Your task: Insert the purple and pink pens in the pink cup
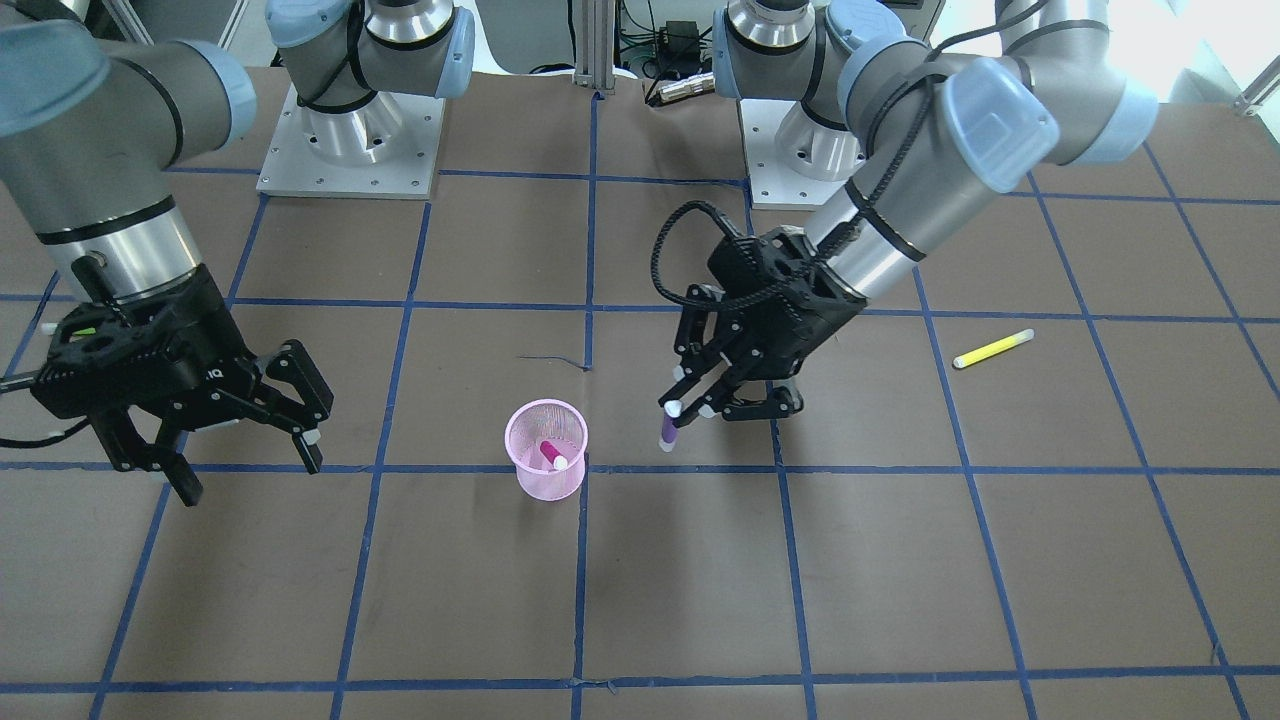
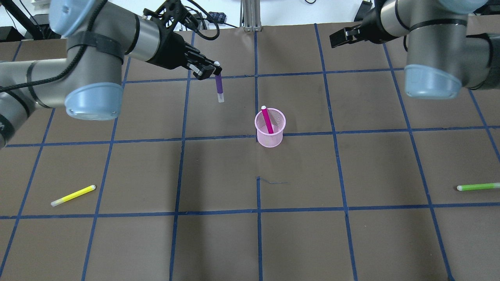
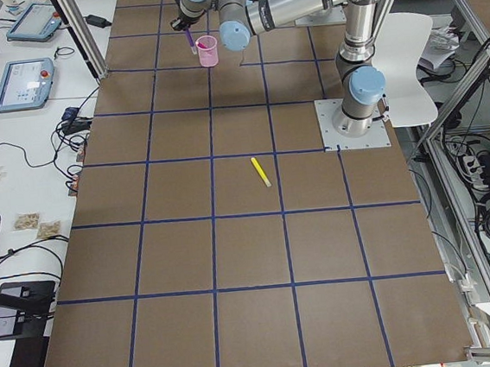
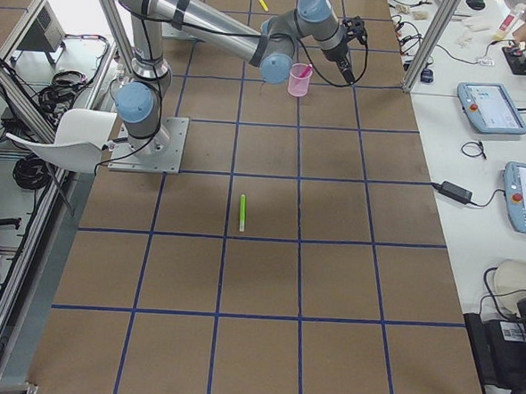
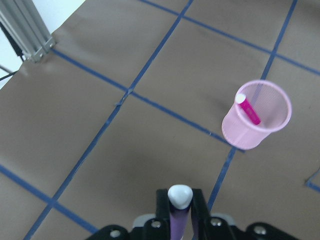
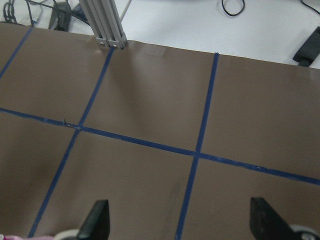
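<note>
The pink mesh cup stands upright near the table's middle, with the pink pen leaning inside it. It also shows in the front view, with the pink pen inside. My left gripper is shut on the purple pen, which hangs upright above the table beside the cup, apart from it. In the left wrist view the purple pen sits between the fingers and the cup lies ahead to the right. My right gripper is open and empty, held above the table.
A yellow pen lies on the table on my left side. A green pen lies near the right edge. Blue tape lines grid the brown table. An aluminium post stands at the far edge.
</note>
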